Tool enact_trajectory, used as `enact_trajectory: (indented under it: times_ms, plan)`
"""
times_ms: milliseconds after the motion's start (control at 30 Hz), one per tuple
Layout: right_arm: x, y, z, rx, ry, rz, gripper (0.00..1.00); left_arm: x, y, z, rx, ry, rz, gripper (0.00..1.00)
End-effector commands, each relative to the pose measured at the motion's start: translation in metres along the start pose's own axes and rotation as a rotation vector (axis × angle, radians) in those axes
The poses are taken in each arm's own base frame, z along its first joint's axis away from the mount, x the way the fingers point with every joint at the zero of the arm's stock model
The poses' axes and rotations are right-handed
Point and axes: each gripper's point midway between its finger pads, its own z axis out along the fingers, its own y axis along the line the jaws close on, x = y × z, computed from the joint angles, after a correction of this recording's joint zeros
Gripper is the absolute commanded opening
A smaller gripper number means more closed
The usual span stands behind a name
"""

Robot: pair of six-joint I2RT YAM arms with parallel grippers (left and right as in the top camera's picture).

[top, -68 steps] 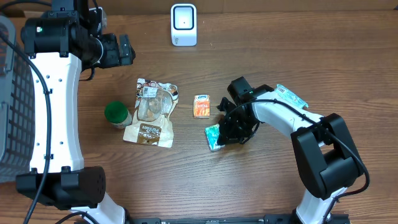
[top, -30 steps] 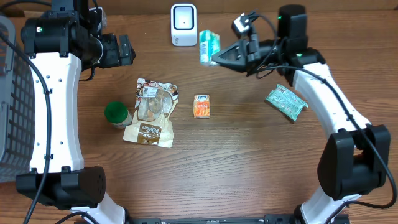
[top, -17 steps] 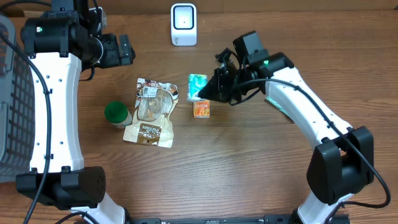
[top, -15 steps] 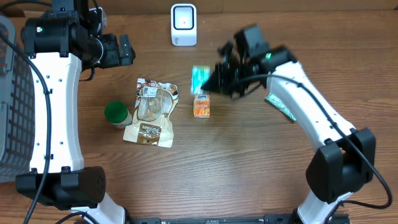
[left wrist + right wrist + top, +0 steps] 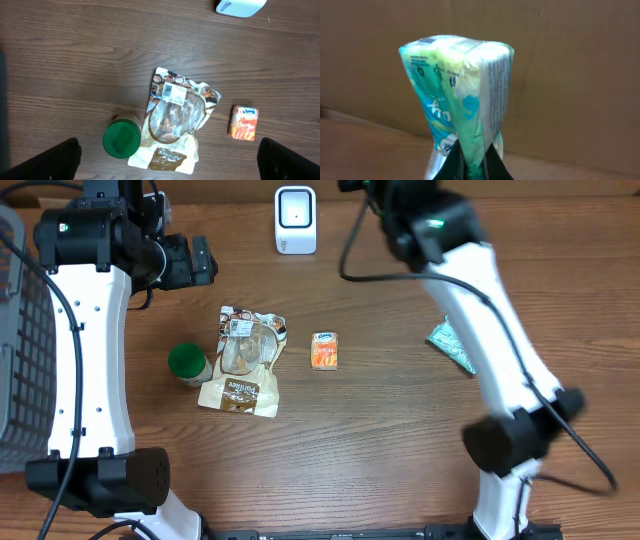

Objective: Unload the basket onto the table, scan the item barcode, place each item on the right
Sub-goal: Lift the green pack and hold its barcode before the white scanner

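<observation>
While tissue pack [image 5: 462, 90] was clamped in R gripper [image 5: 472, 159], it was still being carried up toward scanner [image 5: 295, 220]; L gripper [image 5: 203, 260] was spread wide, empty.

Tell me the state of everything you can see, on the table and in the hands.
left hand: open, empty
right hand: shut on the green and white pack
green and white pack: held up, pinched at its lower end
scanner: standing upright
snack bag: lying flat, barcode label facing up
jar: upright, green lid on
orange carton: lying flat
green packet: lying flat
</observation>
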Motion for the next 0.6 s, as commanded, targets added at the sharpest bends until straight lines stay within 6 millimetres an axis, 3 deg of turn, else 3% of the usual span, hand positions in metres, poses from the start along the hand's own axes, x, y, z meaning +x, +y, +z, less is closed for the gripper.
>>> enact_trajectory:
  times_ms: [0,100,200,433,567]
  plan:
    - [0.051,-0.012,0.055,0.198,0.068,-0.401,0.04,-0.001,0.002,-0.004,-0.006,-0.011,-0.008,1.00]
    - [0.072,-0.003,0.083,0.223,0.072,-0.553,0.04,-0.001,0.002,-0.004,-0.006,-0.011,-0.008,1.00]
    - [0.107,0.019,0.108,0.190,0.094,-0.685,0.04,-0.001,0.002,-0.004,-0.006,-0.010,-0.008,1.00]
    - [0.162,0.057,0.143,0.136,0.105,-0.970,0.04,-0.001,0.002,-0.004,-0.006,-0.011,-0.009,1.00]
    - [0.190,0.066,0.160,0.122,0.108,-1.083,0.04,-0.001,0.002,-0.004,-0.006,-0.011,-0.008,1.00]
